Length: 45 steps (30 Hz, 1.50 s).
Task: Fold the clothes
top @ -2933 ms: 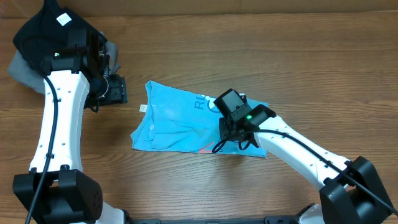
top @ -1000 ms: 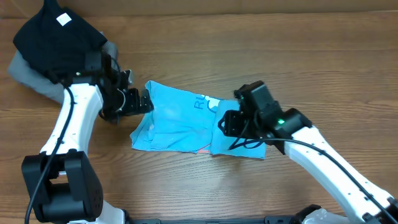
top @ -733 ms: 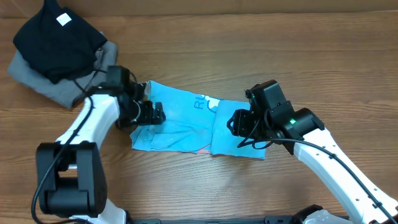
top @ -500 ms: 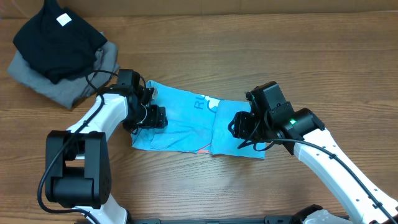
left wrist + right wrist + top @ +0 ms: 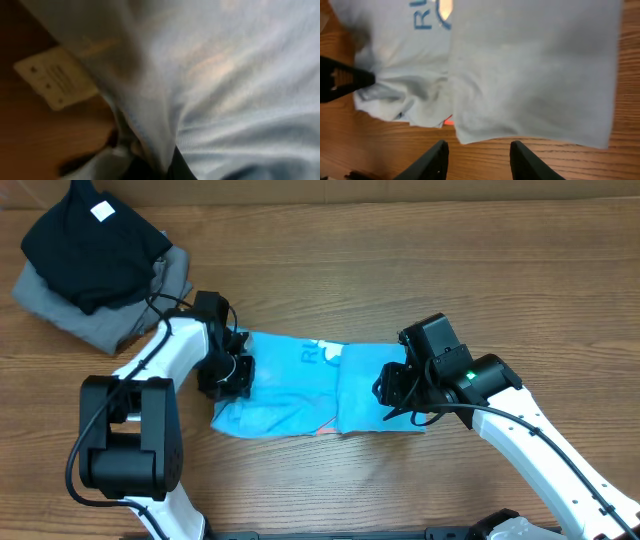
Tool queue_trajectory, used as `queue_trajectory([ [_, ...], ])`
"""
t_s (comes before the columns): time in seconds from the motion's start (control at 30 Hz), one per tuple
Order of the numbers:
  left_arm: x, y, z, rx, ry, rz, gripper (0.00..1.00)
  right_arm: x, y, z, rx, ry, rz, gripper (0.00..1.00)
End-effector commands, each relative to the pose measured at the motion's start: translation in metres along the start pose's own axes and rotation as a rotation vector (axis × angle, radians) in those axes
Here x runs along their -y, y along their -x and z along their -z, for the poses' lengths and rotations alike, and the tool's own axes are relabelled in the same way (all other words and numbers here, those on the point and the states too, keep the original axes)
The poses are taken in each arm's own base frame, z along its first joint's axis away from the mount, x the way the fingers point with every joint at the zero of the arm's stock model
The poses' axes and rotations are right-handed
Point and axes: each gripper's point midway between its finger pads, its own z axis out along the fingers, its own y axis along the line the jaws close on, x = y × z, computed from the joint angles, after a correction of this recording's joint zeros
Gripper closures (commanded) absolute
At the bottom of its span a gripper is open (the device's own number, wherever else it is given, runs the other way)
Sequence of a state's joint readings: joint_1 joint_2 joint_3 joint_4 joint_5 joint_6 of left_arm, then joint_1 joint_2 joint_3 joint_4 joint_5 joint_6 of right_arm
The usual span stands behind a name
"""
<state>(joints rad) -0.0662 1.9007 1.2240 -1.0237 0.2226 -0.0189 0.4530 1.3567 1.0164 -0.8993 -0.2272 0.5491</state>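
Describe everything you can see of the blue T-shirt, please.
The T-shirt is light blue, soft cloth, with dark blue letters partly hidden. It lies on the wooden table, its right part folded over the middle. The left gripper pinches its wrinkled left edge, near a small white tag.

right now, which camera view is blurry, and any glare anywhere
Left wrist view: badly blurred, too close, shirt fills it, tag a pale smear. Right wrist view: mostly sharp, lettering readable, colours muted. Overhead view: sharp, even light, no glare.
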Motion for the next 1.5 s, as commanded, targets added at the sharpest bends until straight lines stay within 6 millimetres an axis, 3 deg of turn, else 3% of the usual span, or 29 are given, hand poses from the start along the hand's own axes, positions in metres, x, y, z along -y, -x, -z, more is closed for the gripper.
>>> queue_trajectory([
  [0.0, -0.009, 0.028, 0.055, 0.106, 0.080, -0.013, 0.96, -0.004, 0.009, 0.011, 0.053, 0.006, 0.016, 0.57],
  [0.13, 0.020, 0.039, 0.115, 0.181, 0.056, -0.055, 0.96, 0.000, 0.013, 0.011, 0.072, -0.020, 0.016, 0.56],
  [0.27, 0.062, 0.040, 0.141, 0.225, 0.012, -0.113, 0.96, 0.011, 0.018, 0.013, 0.101, -0.074, 0.010, 0.55],
  [0.43, 0.117, 0.033, 0.126, 0.214, 0.006, -0.221, 0.96, 0.034, 0.022, 0.017, 0.106, -0.133, -0.069, 0.54],
  [0.63, 0.188, 0.014, 0.096, 0.184, -0.008, -0.317, 0.96, 0.085, 0.035, 0.032, 0.121, -0.199, -0.286, 0.54],
  [0.8, 0.232, -0.008, 0.074, 0.160, -0.006, -0.421, 0.96, 0.113, 0.037, 0.041, 0.113, -0.213, -0.354, 0.54],
  [0.87, 0.240, -0.015, 0.063, 0.147, 0.026, -0.433, 0.90, 0.119, 0.037, 0.043, 0.111, -0.221, -0.365, 0.54],
  [0.9, 0.242, -0.018, 0.058, 0.139, 0.043, -0.441, 0.83, 0.120, 0.037, 0.044, 0.110, -0.220, -0.359, 0.54],
  [0.97, 0.248, -0.023, 0.046, 0.120, 0.064, -0.462, 0.59, 0.120, 0.037, 0.044, 0.109, -0.220, -0.351, 0.54],
  [1.07, 0.257, -0.030, 0.029, 0.084, 0.072, -0.487, 0.42, 0.119, 0.037, 0.044, 0.109, -0.219, -0.350, 0.54],
  [1.17, 0.254, -0.034, 0.025, 0.061, 0.089, -0.489, 0.52, 0.114, 0.037, 0.043, 0.096, -0.192, -0.302, 0.54],
  [1.27, 0.243, -0.027, 0.041, 0.077, 0.109, -0.465, 0.58, 0.105, 0.039, 0.041, 0.087, -0.142, -0.245, 0.53],
  [1.37, 0.219, -0.010, 0.065, 0.122, 0.186, -0.413, 0.54, 0.102, 0.041, 0.041, 0.091, -0.126, -0.233, 0.51],
  [1.47, 0.190, 0.010, 0.084, 0.163, 0.239, -0.357, 0.40, 0.102, 0.041, 0.041, 0.092, -0.125, -0.233, 0.51],
])
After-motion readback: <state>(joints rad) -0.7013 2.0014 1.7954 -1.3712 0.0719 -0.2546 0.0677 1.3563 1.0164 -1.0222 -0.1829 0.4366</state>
